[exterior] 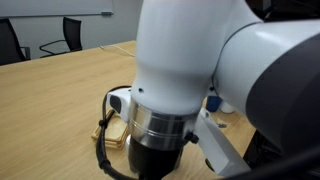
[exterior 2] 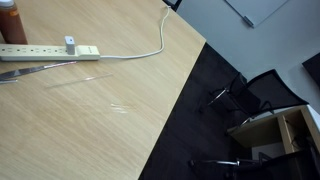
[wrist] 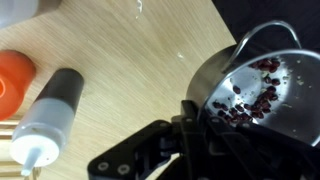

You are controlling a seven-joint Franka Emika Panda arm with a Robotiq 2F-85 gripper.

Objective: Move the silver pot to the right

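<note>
The silver pot point(wrist: 258, 80) fills the right of the wrist view. It is shiny grey metal with a thin loop handle point(wrist: 268, 28) at its rim and small dark red bits inside. My gripper point(wrist: 196, 116) is black and sits at the pot's near left rim, with its fingers closed over the rim wall. In an exterior view the white arm point(exterior: 190, 70) hides the pot and the gripper. The pot does not show in either exterior view.
A squeeze bottle point(wrist: 48, 118) with a dark body and a white tip lies left of the pot, next to an orange thing point(wrist: 14, 78). A power strip point(exterior 2: 50, 49) with a cable and an orange bottle point(exterior 2: 10, 22) lie near the table edge. Office chairs point(exterior: 62, 36) stand beyond.
</note>
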